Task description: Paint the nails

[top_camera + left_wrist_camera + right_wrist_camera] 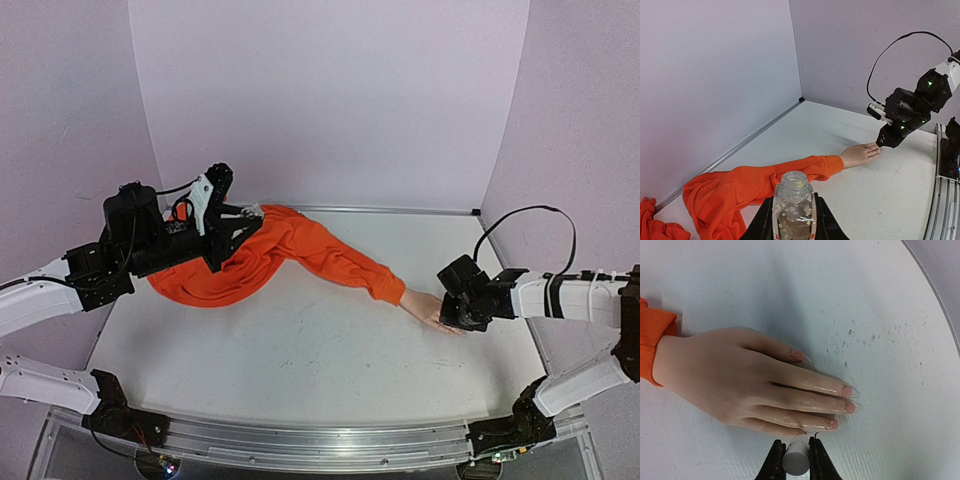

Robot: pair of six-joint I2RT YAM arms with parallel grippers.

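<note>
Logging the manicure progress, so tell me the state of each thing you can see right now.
left pincer: shut on bottle
bottle: uncapped, upright
right pincer: shut on white brush handle
white brush handle: beside the little finger
nails: pink, glossy
mannequin hand: flat, palm down
orange sleeve: crumpled

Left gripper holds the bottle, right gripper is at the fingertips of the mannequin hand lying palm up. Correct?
No: the mannequin hand lies palm down, nails facing up, as the right wrist view shows. The rest stands.
</note>
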